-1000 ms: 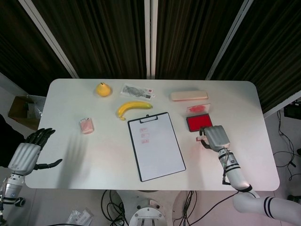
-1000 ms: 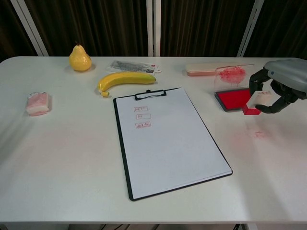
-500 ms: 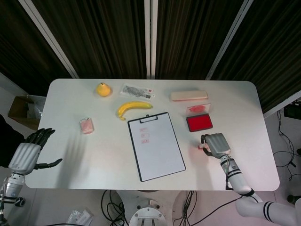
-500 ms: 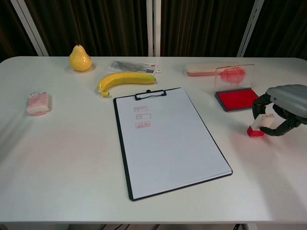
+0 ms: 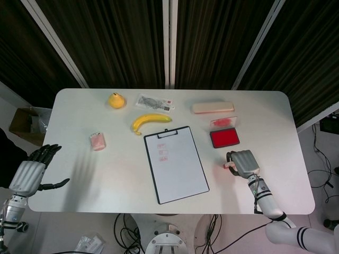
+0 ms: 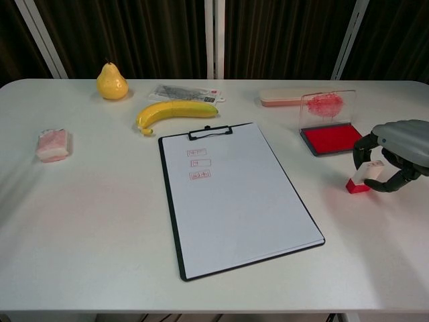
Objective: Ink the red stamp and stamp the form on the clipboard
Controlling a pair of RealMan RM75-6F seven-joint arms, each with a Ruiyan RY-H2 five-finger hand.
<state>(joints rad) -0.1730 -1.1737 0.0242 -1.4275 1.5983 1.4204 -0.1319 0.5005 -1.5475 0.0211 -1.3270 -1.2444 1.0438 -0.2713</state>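
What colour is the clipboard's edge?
Black, around the white form on the clipboard; clearest in the chest view.

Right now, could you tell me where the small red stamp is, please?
The small red stamp stands on the white table at the right, gripped by the right hand, just in front of the open red ink pad.

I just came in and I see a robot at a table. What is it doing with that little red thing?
The robot's right hand holds a small red stamp standing on the table, near the open red ink pad. The clipboard with the form lies in the middle, some red marks near its top. Its left hand waits open past the table's edge. A banana, a pear and other bits lie around, untouched.
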